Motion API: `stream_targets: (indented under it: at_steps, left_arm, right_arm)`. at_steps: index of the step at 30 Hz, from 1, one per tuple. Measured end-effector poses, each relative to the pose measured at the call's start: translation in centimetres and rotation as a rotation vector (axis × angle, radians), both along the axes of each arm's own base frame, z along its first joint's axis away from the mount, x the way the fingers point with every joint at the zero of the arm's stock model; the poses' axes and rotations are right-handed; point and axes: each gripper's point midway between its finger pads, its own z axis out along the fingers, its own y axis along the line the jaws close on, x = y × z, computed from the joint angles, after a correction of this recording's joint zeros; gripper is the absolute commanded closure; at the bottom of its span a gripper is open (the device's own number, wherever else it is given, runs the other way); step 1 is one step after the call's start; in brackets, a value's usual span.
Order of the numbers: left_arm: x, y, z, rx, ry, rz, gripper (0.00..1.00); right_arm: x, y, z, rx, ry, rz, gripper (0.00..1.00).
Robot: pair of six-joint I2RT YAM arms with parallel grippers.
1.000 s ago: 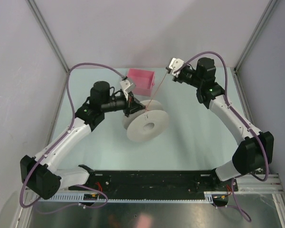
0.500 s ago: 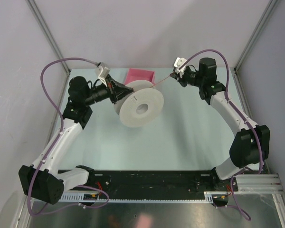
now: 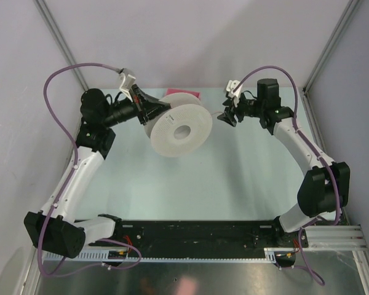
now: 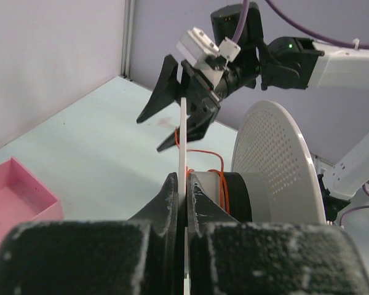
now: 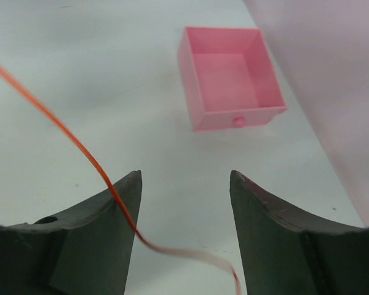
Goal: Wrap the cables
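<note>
We are clamping the left gripper [image 4: 184, 184] tight on the thin flange edge of the white plastic spool [image 3: 177, 129], whose other round flange is finely perforated. The hair-thin orange cable [image 5: 80, 144] is lying coiled round the dark hub [image 4: 237, 196] and crossing one matte black finger of the right gripper [image 5: 186, 178], whose jaws are standing apart, gripping nothing.

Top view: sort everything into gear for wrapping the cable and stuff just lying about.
For the job:
orange wire
white spool
left gripper, shut on the spool's flange
right gripper, open, the wire crossing one finger

Lying about:
pink box
</note>
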Motion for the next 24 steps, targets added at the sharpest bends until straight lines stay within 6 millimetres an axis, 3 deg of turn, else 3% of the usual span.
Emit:
stream_targets:
  at_steps: [2,5,9,16,24]
  left_arm:
    - [0.1,-0.1,0.5,-0.005,0.0,-0.004,1.0]
    - [0.5,-0.2,1.4,-0.019,0.005,-0.005,1.0]
    - [0.9,-0.2,2.6,-0.039,0.018,-0.008,1.0]
    - [1.2,0.0,4.6,-0.079,0.046,-0.011,1.0]
    - [1.5,0.3,6.5,-0.153,0.1,0.017,1.0]
  right_arm:
    - [-1.0,0.7,-0.4,0.002,0.036,0.027,0.29]
    - [-2.3,1.6,-0.4,0.01,0.073,0.053,0.15]
    - [-4.3,2.3,1.1,0.031,0.077,0.082,0.03]
    - [-6.5,2.2,3.7,0.133,0.102,0.047,0.01]
    - [-6.5,0.6,0.3,0.282,0.292,-0.101,0.03]
